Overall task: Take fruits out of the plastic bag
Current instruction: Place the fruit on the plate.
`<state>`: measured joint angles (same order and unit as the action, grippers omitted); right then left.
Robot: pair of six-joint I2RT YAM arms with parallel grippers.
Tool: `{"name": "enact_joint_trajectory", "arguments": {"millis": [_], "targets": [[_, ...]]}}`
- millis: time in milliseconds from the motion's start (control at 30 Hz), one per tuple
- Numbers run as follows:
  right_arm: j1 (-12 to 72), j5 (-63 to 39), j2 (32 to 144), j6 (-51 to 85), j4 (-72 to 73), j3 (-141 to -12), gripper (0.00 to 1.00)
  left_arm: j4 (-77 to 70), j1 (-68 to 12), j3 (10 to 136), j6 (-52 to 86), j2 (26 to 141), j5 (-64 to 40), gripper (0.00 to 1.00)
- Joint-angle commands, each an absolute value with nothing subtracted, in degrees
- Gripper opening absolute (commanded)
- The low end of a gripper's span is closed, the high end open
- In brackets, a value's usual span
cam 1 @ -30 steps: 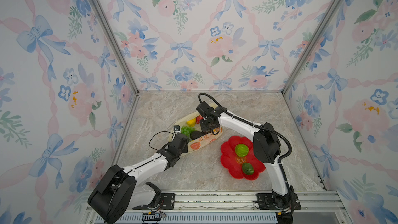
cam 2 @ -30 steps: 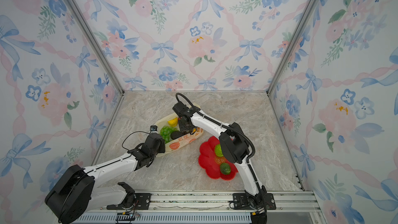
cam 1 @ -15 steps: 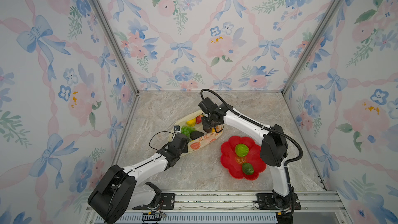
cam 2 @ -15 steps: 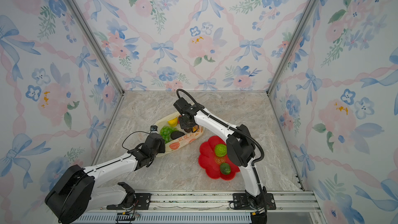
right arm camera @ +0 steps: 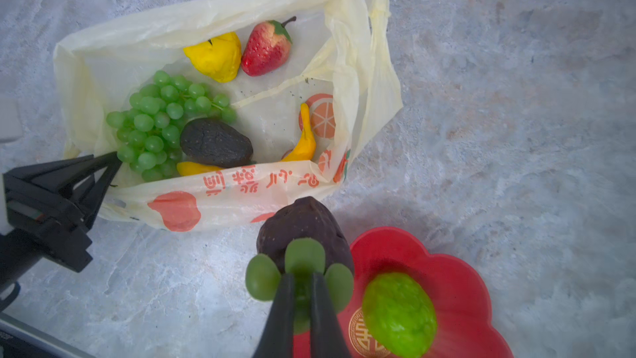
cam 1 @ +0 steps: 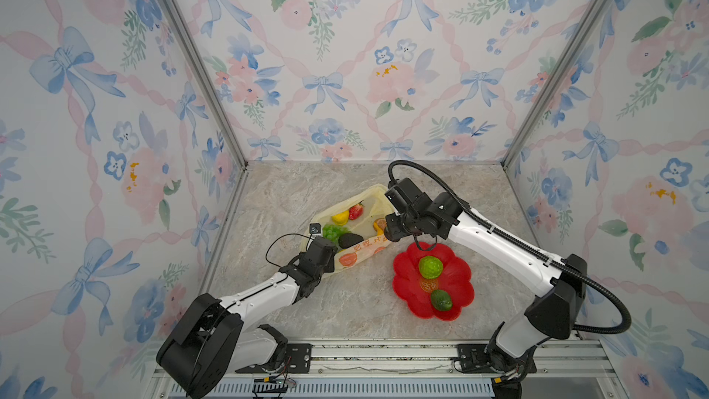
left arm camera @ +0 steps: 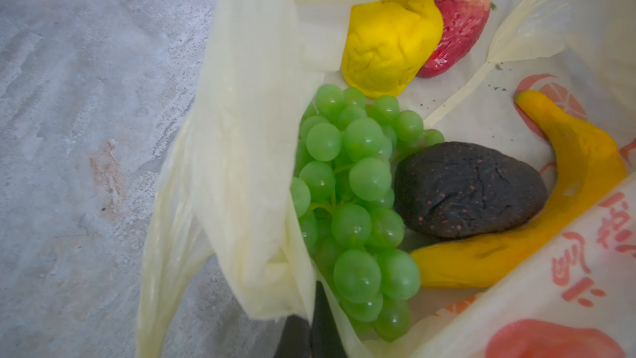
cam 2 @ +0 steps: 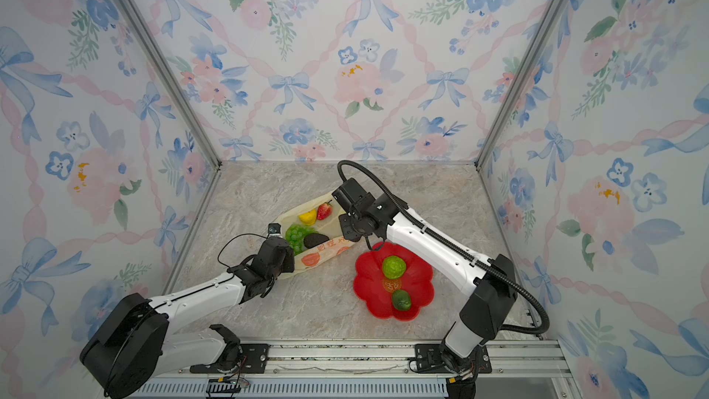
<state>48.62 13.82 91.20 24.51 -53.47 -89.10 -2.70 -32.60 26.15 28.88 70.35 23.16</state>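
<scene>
Grey marbled tabletop (cam 1: 291,190) noted. The plastic bag (cam 1: 360,257) is laid on it, one corner held at the left gripper (right arm camera: 115,163). A red flower-shaped plate (cam 1: 458,274) is set just beside the right gripper (right arm camera: 303,280).

We find the pale yellow plastic bag (right arm camera: 213,15) thin, crinkly and translucent, and the grey marbled tabletop (right arm camera: 516,98) matt and stone-like. The small cluster of green grapes (right arm camera: 303,256) looks smooth and waxy, the dark oval avocado (left arm camera: 468,189) rough and matt, the red flower-shaped plate (right arm camera: 457,270) glossy plastic.

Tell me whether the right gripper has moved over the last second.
Yes: the right gripper shifted from over the plastic bag toward the red plate.
</scene>
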Motion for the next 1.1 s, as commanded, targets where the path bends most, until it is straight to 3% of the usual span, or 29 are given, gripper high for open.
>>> {"name": "enact_joint_trajectory", "arguments": {"millis": [0, 367, 1067], "targets": [[50.2, 16.8, 87.0, 26.4, -59.0, -85.5, 0.06, -2.5, -33.1, 26.5, 28.0, 70.1, 23.0, 0.00], [53.9, 16.2, 77.1, 35.1, -61.9, -69.1, 0.06, -2.4, -33.0, 27.0, 27.9, 71.1, 22.7, 0.00], [58.7, 17.4, 77.6, 42.0, -57.4, -57.0, 0.04, -2.5, -33.1, 27.0, 28.0, 71.2, 22.4, 0.00]]}}
